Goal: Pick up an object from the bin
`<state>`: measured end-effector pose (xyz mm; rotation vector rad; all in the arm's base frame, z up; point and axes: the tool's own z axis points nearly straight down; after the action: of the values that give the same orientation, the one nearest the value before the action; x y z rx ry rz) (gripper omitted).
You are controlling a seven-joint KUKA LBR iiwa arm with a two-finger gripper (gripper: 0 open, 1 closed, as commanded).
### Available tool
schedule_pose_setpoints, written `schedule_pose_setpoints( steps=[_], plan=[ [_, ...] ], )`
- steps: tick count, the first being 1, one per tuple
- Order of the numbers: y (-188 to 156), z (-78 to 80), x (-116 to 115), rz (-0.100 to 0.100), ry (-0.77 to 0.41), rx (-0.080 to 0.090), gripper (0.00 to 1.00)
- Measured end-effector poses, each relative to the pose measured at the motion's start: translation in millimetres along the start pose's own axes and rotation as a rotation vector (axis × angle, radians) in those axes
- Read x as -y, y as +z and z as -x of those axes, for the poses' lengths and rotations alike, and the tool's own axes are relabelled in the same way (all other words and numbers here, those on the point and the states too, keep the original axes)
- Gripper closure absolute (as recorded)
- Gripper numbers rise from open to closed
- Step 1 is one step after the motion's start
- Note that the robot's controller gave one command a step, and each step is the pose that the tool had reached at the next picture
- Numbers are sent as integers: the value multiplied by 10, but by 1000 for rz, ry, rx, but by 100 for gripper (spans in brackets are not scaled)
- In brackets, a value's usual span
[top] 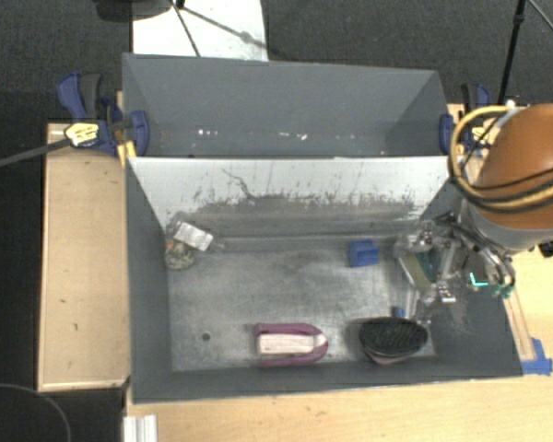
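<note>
Near the frame's lower right, the gripper [426, 304] hangs just beside a black oval brush [393, 339], jaws wide or narrow I cannot tell, and probably must drop lower before squeezing.

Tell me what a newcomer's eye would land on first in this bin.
The gripper draws the eye first, low at the right side of the bin, right next to a black oval brush by the near wall. Left of the brush lies a purple and white pack. A small blue block sits further back, and a crumpled clear scrap lies at the far left.
</note>
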<state>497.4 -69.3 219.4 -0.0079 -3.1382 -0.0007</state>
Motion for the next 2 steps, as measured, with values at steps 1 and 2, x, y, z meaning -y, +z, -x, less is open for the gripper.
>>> schedule_pose_setpoints(
  steps=[1, 2],
  plan=[
    [1452, -21, 227, 0, -172, 0, 0],
    [1451, -4, 223, -3, -175, 14, 100]
  ],
)
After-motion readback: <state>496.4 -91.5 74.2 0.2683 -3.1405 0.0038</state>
